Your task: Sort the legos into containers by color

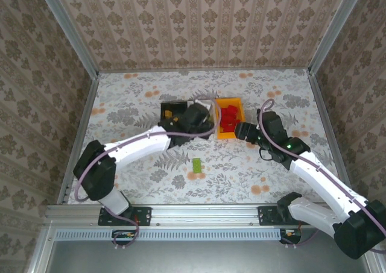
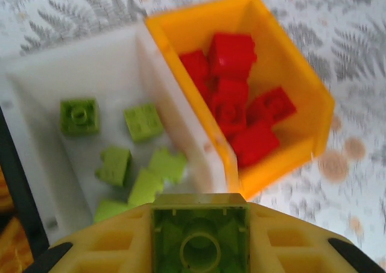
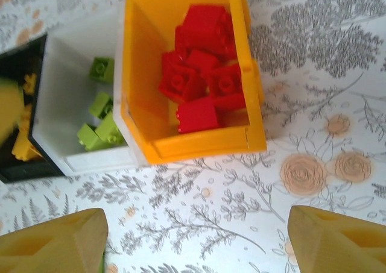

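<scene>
Green lego [image 2: 200,225] clamped underside-up in left gripper [image 2: 200,252], jaws closed snug on it. White bin [image 2: 102,62] just ahead-left of the hand, loose green legos [image 2: 140,121] inside. Judgement: advance over it before releasing, and avoid the orange bin [image 2: 283,62] of red legos [image 2: 232,53] ahead-right. Right gripper [image 3: 196,225] wide open, empty. Bricks tiny, studded, glossy

Observed left arm [image 1: 136,146] stretched from its base toward upper right in top view, left hand [image 1: 199,119] pinched tight on a green lego [image 2: 199,240] (hollow underside facing the wrist camera). Noted right arm [image 1: 313,170] reaching toward upper left, right hand [image 3: 199,240] spread wide, gripping nothing.
</scene>
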Controlling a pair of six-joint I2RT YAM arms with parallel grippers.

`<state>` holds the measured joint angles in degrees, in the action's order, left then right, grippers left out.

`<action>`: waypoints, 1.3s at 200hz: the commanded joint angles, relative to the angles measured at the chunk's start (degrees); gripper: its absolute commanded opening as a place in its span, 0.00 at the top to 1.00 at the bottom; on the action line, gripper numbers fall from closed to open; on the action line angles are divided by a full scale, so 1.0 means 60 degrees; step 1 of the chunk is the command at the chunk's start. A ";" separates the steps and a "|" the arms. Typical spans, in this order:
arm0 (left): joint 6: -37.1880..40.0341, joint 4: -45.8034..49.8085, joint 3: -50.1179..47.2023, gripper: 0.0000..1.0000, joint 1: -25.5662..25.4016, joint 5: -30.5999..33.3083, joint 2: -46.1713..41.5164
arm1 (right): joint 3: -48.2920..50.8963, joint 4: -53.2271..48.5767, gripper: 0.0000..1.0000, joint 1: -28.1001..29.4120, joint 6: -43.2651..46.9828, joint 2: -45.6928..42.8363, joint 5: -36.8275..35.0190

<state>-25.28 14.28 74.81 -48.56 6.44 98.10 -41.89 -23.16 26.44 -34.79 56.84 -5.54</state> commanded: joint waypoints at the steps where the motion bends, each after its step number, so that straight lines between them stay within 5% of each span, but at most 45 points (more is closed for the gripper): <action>1: 0.0270 0.0683 0.0777 0.73 0.0329 -0.0621 0.1037 | 0.0294 -0.0229 0.20 0.0389 -0.0189 -0.0255 -0.0243; 22: 0.0078 0.0827 0.1363 0.71 0.0639 -0.0931 0.1760 | 0.0458 -0.0264 0.20 0.1072 -0.0317 -0.0245 -0.0501; 52: -0.0245 0.0653 0.1656 0.44 0.0828 -0.1133 0.1554 | 0.0652 -0.0046 0.20 0.2398 -0.0769 0.0025 -0.0898; 122: -0.0329 0.0093 -0.0956 0.01 0.0855 -0.0308 -0.3428 | -0.0116 0.1086 0.19 0.4547 -0.1516 0.2715 -0.1317; 172: -0.0866 0.0912 -0.4430 0.00 0.0746 0.0963 -0.7665 | -0.1718 0.1002 0.19 0.5744 -0.1549 0.5468 -0.1500; 222: -0.1439 0.1922 -0.6307 0.00 0.0790 0.1738 -1.0227 | -0.3126 -0.0394 0.23 0.5980 -0.1716 0.7659 -0.2268; 260: -0.1628 0.2216 -0.6671 0.00 0.0843 0.1842 -1.0725 | -0.3082 -0.0487 0.42 0.5750 -0.1700 0.8160 -0.2429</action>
<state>-33.06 25.63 35.75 -43.81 15.38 34.94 -60.18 -22.52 62.11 -44.12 104.22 -17.76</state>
